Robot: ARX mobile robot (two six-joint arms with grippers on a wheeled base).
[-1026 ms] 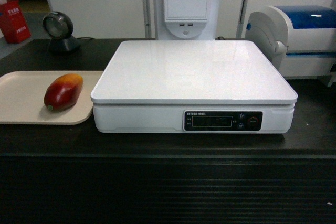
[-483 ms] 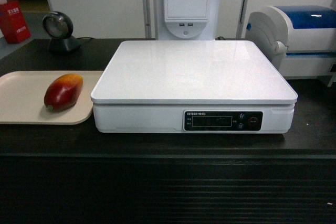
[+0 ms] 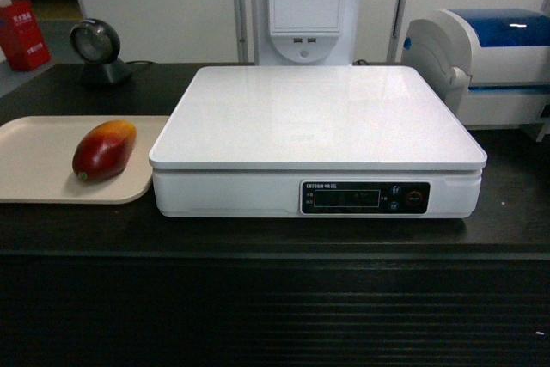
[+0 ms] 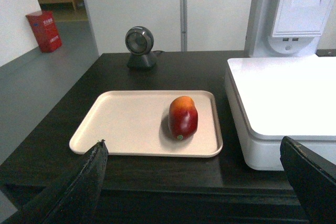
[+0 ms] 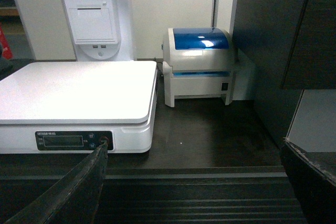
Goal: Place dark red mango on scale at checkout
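Dark ribbed panelling fronts the checkout (image 3: 275, 315), and its black tabletop carries the scale, tray, scanner and printer. From the head camera, the scale (image 3: 318, 118) sits dead centre, its white platform bare, its dark display panel (image 3: 364, 198) facing me at about 5 o'clock on its front. At 9 o'clock from the scale lies a beige tray (image 3: 34, 161), its edge just beside the scale's left side. The dark red mango (image 3: 104, 149) rests on its side on that tray, near the tray's right edge, red end toward me, orange end away. At 11 o'clock stands a round black scanner (image 3: 96, 49); at 2 o'clock, a white-and-blue printer (image 3: 490, 62).

My left gripper (image 4: 202, 182) hangs wide apart short of the tabletop, the mango ahead at 12 o'clock, nothing between its fingers. My right gripper (image 5: 202, 182) is likewise spread wide and holds nothing, facing the scale's right front corner.
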